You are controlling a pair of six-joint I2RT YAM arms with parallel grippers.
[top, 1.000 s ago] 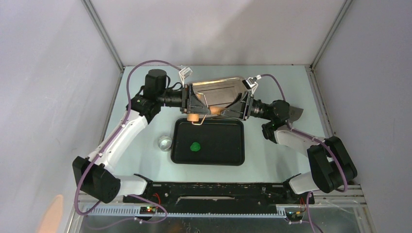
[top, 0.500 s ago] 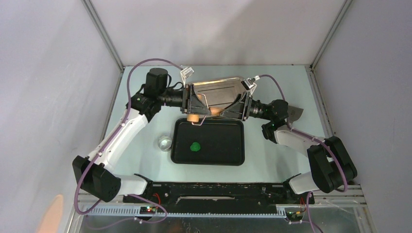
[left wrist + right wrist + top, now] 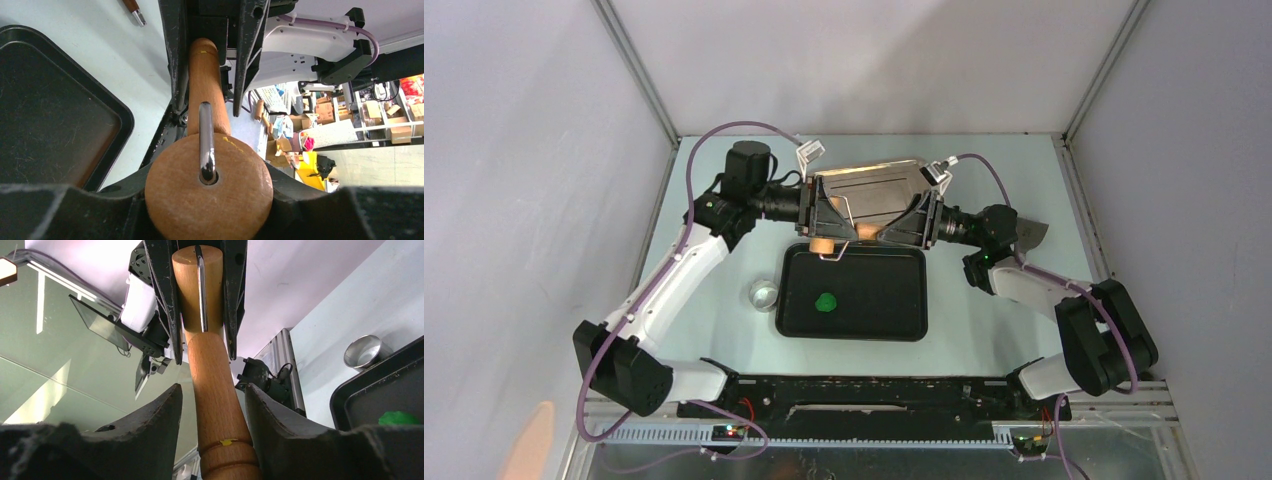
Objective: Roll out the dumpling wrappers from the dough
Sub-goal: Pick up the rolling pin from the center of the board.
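Note:
A small bright green lump of dough (image 3: 825, 300) lies on the black tray (image 3: 894, 318) and shows at the edge of the right wrist view (image 3: 398, 417). No dumpling wrappers are in view. The tan wooden roller (image 3: 866, 230) hangs level above the tray's far rim, between the two facing grippers. My left gripper (image 3: 828, 236) is shut on the roller's round head (image 3: 209, 200), which has a metal hook in its middle. My right gripper (image 3: 212, 388) stands open around the handle (image 3: 216, 390), one finger near it and a gap at the other.
A small metal cup (image 3: 763, 294) stands left of the tray, also in the right wrist view (image 3: 363, 351). A shiny metal sheet (image 3: 874, 178) lies behind the grippers. A grey tool (image 3: 1031, 232) rests at the right. Grey walls close in on three sides.
The right gripper's jaws have narrowed a little. The left arm, roller and dough stay where they were.

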